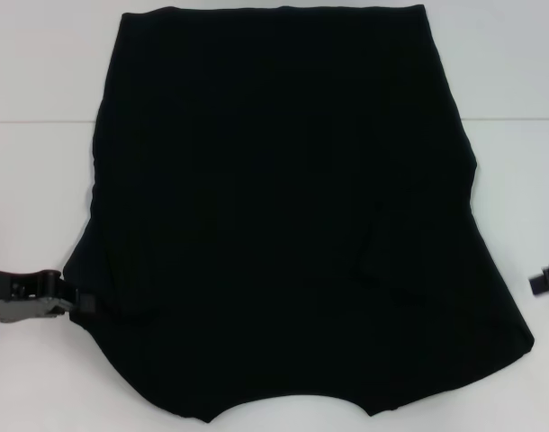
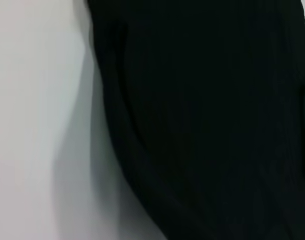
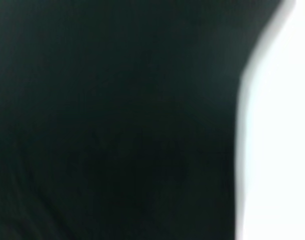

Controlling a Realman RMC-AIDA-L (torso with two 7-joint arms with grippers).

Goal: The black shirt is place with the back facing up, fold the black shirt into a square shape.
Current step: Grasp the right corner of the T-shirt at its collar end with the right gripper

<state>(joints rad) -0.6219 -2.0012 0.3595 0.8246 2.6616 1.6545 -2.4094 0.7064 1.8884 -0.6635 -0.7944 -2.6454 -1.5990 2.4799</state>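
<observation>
Large soft-fabric black shirt (image 1: 292, 234): uniform black across all visible surface, plain, no print or lettering visible on the upward face. Folds and creases read only as slightly darker or lighter black bands. In the left wrist view the same plain black cloth (image 2: 207, 120), with a grey shadow beside its edge. In the right wrist view, black again (image 3: 112, 120).

Flat white table top (image 1: 40, 180): plain white, unpatterned; faint grey seam line crossing it.

Left gripper (image 1: 76, 301): black, with dark grey metal parts.

Right gripper (image 1: 543, 281): black.
</observation>
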